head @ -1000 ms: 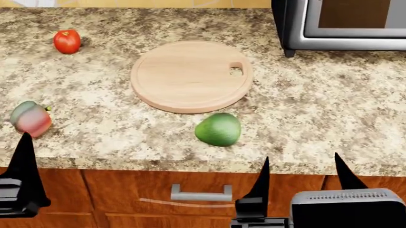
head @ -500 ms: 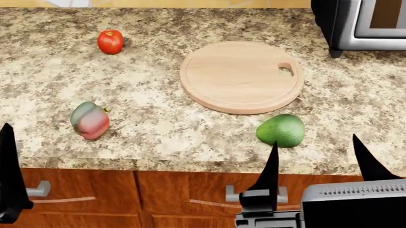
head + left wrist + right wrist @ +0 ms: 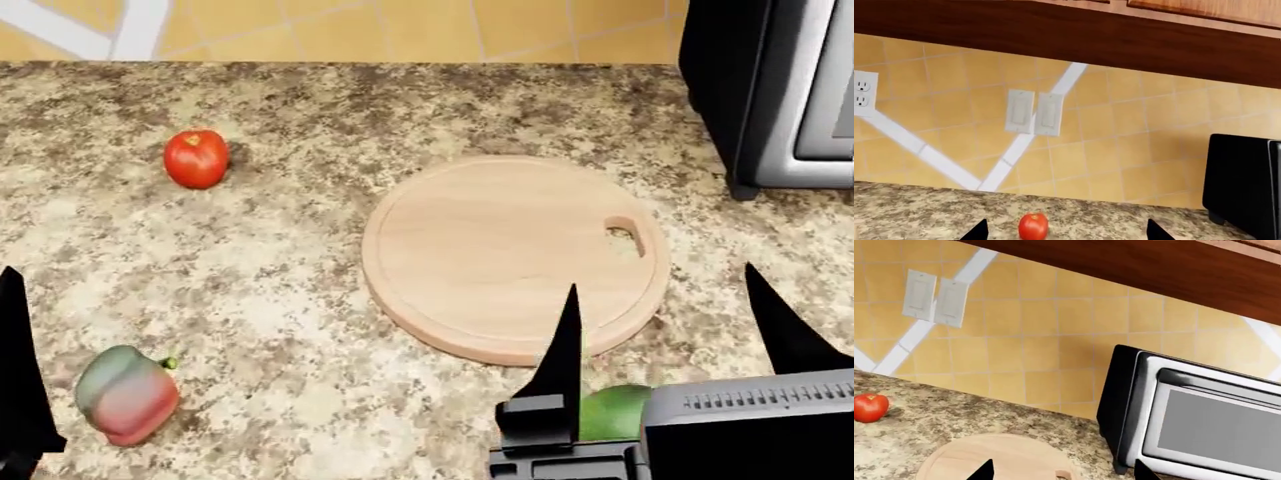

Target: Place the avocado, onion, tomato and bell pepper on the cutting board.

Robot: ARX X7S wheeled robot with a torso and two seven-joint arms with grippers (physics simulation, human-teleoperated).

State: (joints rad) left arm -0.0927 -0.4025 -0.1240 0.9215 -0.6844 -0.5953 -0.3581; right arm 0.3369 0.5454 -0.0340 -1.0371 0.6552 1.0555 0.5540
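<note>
**With the board bare, the near-edge avocado is the riskiest pick**

While nothing has yet been set on the cutting board (image 3: 514, 255), that round light-wood disc lies in the middle of the speckled stone counter (image 3: 307, 270) with its handle hole to the right. Just beyond its near rim sits the avocado (image 3: 615, 413), close to the counter's front edge and mostly hidden behind the right gripper (image 3: 681, 330). This claw is spread wide and holds nothing, its two dark fingers standing on either side of the fruit.

The tomato (image 3: 196, 158) rests far to the left, well apart from the board. The bell pepper (image 3: 126, 394) lies at the near left, beside the left gripper (image 3: 1064, 231), which is also spread wide and empty. No onion shows in any view.

Judged from this, a glancing finger could roll the smooth avocado off the front edge. The tomato looks less likely to roll off. A microwave (image 3: 781, 90) at the far right could block a wide swing of the right arm.
</note>
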